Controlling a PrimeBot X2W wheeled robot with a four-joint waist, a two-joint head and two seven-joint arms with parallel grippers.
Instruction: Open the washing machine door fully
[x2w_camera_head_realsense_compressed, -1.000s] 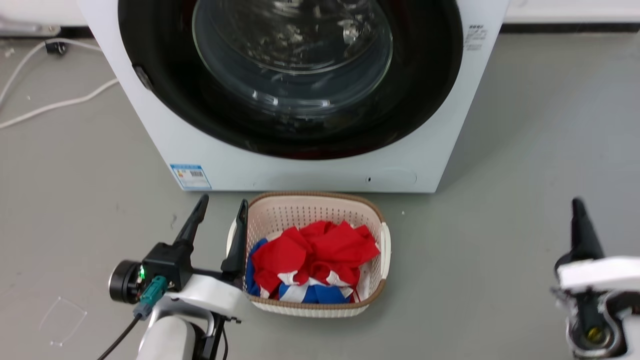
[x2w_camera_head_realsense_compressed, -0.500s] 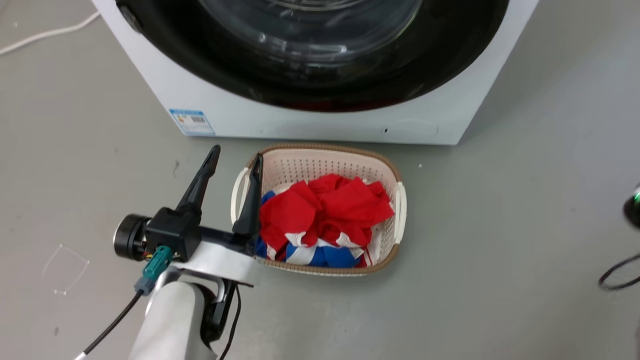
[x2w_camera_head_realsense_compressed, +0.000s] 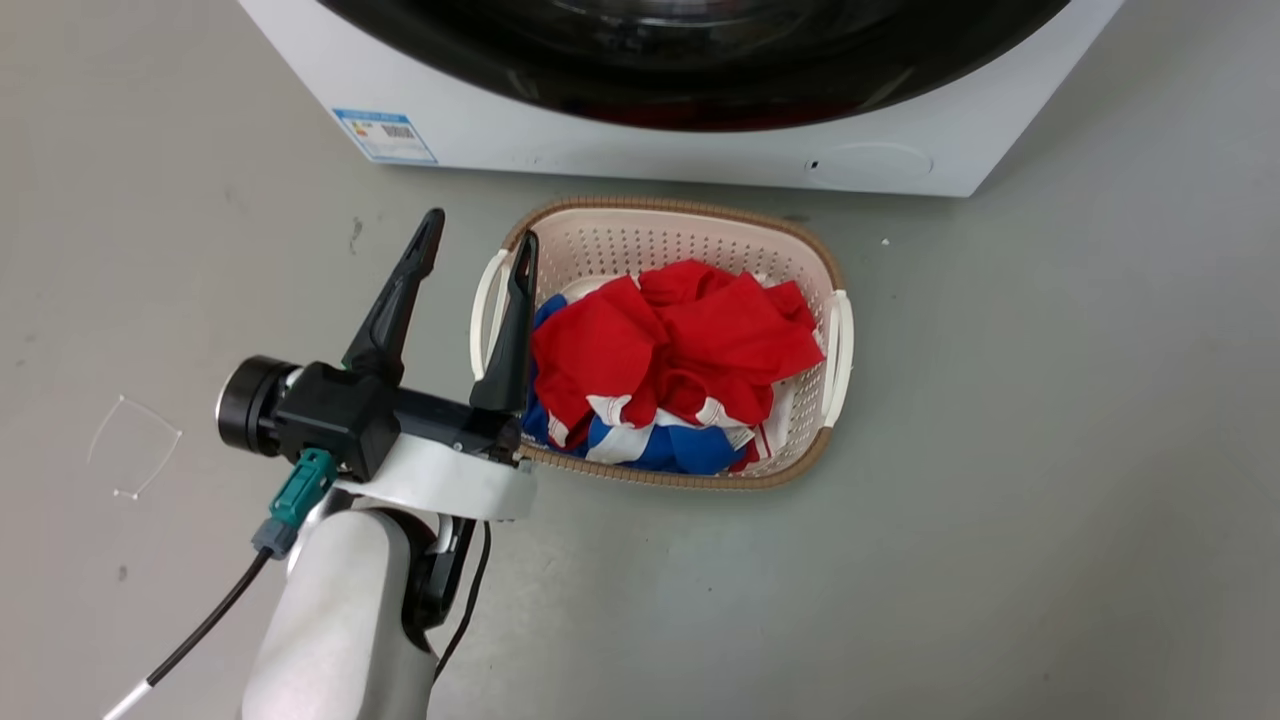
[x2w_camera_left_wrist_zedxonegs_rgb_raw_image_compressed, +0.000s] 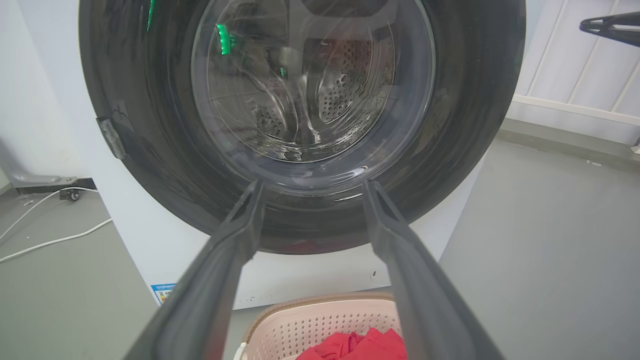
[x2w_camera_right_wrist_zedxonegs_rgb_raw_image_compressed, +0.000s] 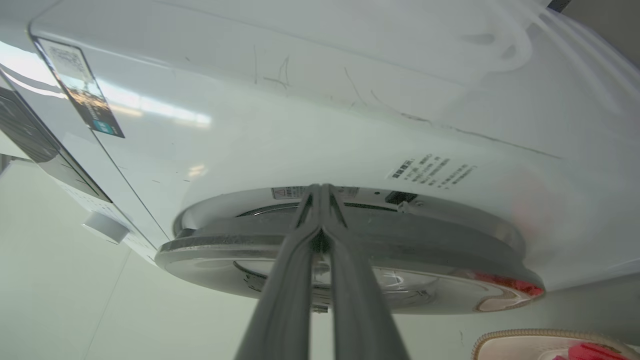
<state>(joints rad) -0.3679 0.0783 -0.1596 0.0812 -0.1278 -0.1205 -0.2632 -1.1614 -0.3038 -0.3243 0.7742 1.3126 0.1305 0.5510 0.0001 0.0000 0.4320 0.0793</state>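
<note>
left gripper (x2w_camera_head_realsense_compressed: 480, 228): fingers wide apart, empty, beside basket (x2w_camera_head_realsense_compressed: 680, 205) rim | right gripper (x2w_camera_right_wrist_zedxonegs_rgb_raw_image_compressed: 321, 189): fingers pressed together, tips at door (x2w_camera_right_wrist_zedxonegs_rgb_raw_image_compressed: 225, 245) edge | floor (x2w_camera_head_realsense_compressed: 1050, 400) spans frame right

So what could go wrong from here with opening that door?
The right gripper is shut, its thin tips at the rim of the washing machine door; they might slip off that glossy edge. The open left gripper hangs just beside the laundry basket, which sits close before the washing machine, so a swing could knock it.
</note>
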